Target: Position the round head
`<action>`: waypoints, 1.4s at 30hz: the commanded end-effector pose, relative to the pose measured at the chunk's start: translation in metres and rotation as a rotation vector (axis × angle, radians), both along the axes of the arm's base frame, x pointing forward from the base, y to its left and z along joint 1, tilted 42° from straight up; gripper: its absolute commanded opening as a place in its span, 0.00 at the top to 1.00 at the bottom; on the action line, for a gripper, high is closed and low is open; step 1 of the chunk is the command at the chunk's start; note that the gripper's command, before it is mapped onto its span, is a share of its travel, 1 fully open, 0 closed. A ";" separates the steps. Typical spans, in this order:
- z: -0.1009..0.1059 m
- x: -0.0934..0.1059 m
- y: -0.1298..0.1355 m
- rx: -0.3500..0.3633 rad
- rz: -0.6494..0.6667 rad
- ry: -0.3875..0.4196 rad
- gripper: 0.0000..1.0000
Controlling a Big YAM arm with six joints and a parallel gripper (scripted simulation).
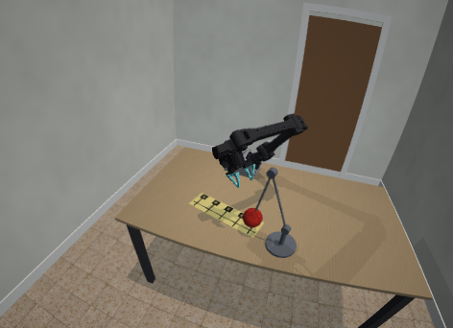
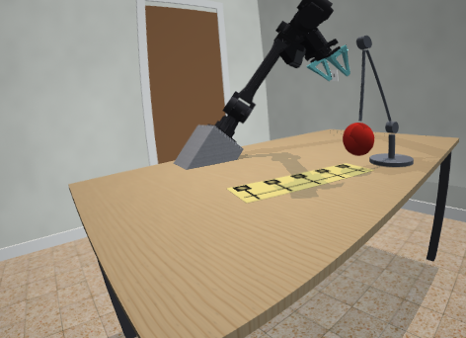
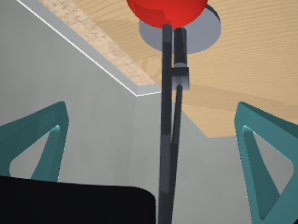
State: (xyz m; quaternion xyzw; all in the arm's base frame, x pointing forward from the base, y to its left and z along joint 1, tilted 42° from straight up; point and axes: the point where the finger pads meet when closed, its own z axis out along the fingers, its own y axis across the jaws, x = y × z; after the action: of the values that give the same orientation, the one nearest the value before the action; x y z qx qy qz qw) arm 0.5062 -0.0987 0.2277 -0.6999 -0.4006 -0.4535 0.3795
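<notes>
My pincer (image 1: pixel 244 175) (image 2: pixel 338 67) (image 3: pixel 151 111) is spread wide with nothing between its tips, up near the lamp's elbow joint (image 1: pixel 272 173) (image 2: pixel 363 42), and beyond it the two thin rods run down to the red head (image 1: pixel 252 217) (image 2: pixel 358 138) (image 3: pixel 167 11) and to the upright foot (image 1: pixel 280 245) (image 2: pixel 391 160) (image 3: pixel 212 29). The head hangs clear of the bench (image 1: pixel 336 219) (image 2: pixel 163 225) (image 3: pixel 250 55) around the foot end of the yellow strip (image 1: pixel 221 213) (image 2: pixel 264 192), standing up unheld, though I can't tell exactly over which mark. I judge the outward trials and the final placing still left to do.
</notes>
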 end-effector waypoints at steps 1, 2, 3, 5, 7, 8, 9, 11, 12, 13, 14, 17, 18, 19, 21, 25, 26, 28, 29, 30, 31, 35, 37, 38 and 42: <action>0.026 0.005 -0.015 0.019 0.087 -0.059 0.00; 0.026 0.005 -0.015 0.022 0.095 -0.062 0.00; 0.025 0.004 -0.014 0.025 0.102 -0.064 0.00; 0.025 0.004 -0.014 0.030 0.118 -0.069 0.00; 0.024 0.004 -0.014 0.033 0.126 -0.072 0.00; 0.024 0.004 -0.014 0.033 0.126 -0.072 0.00; 0.024 0.004 -0.014 0.033 0.126 -0.072 0.00; 0.024 0.004 -0.014 0.033 0.128 -0.074 0.00; 0.024 0.004 -0.014 0.033 0.128 -0.074 0.00; 0.025 0.004 -0.014 0.033 0.129 -0.075 0.00; 0.025 0.004 -0.014 0.034 0.130 -0.075 0.00; 0.025 0.004 -0.014 0.034 0.132 -0.077 0.00; 0.025 0.004 -0.014 0.034 0.133 -0.078 0.00; 0.025 0.004 -0.014 0.034 0.133 -0.079 0.00; 0.025 0.004 -0.014 0.034 0.135 -0.080 0.00; 0.026 0.004 -0.014 0.034 0.136 -0.081 0.00; 0.026 0.004 -0.015 0.030 0.128 -0.079 0.00; 0.027 0.005 -0.015 0.024 0.110 -0.074 0.00; 0.027 0.005 -0.015 0.020 0.102 -0.071 0.00; 0.027 0.005 -0.015 0.017 0.093 -0.069 0.00; 0.028 0.005 -0.016 0.013 0.085 -0.067 0.00; 0.029 0.005 -0.016 -0.001 0.051 -0.057 0.00; 0.030 0.005 -0.017 -0.007 0.034 -0.052 0.00; 0.031 0.005 -0.017 -0.011 0.025 -0.050 0.00; 0.031 0.006 -0.017 -0.018 0.008 -0.045 0.00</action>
State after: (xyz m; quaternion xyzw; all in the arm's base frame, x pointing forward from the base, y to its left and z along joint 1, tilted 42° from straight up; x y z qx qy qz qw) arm 0.5061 -0.0988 0.2275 -0.6984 -0.4040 -0.4544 0.3774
